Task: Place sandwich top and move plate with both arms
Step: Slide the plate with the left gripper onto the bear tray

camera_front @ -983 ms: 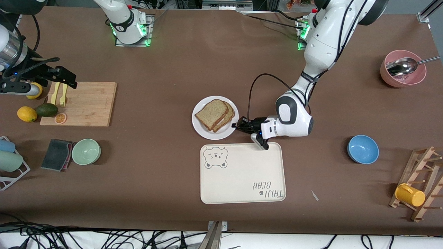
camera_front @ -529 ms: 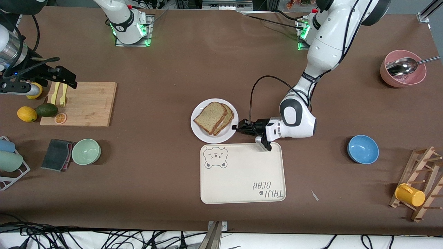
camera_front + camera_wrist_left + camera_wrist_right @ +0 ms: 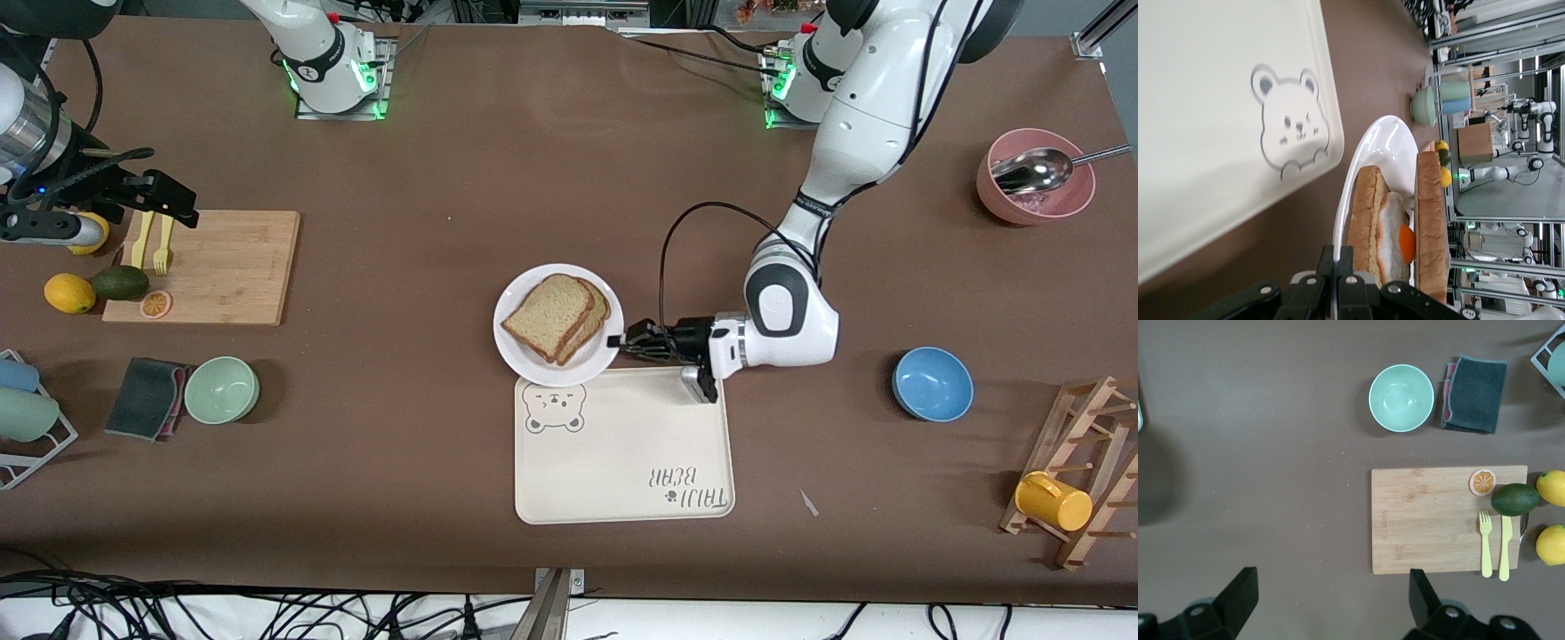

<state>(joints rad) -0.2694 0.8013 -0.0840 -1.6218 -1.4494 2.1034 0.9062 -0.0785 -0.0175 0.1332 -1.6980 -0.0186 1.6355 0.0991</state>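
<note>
Front view first: over the last second the plate (image 3: 558,322) has slid toward the front camera, from just short of the cream tray (image 3: 624,444) to where its rim now laps over the tray's corner by the bear drawing, and the left arm's elbow has swung toward its own end of the table with it. That reads as the carrying step under way, with the stacking done, since the sandwich top (image 3: 548,315) already lies on the lower slice on the plate. The left gripper (image 3: 620,341) is clenched on the plate's rim at the edge toward the left arm's end of the table. Oddly for a two-armed move, the right gripper (image 3: 169,203) waits over the wooden cutting board (image 3: 209,267) near the right arm's end, well apart from the plate. Left wrist view: the black fingers (image 3: 1338,283) pinch the white rim between them; the plate looks lifted a little above the tray, though that is hard to be sure of from this angle. A fried egg (image 3: 1395,237) sits between the two slices, so the sandwich is complete. Right wrist view: its fingers (image 3: 1238,597) stand wide apart with nothing between them, above bare table beside the cutting board with its yellow fork (image 3: 1485,543) and knife (image 3: 1505,547).
</note>
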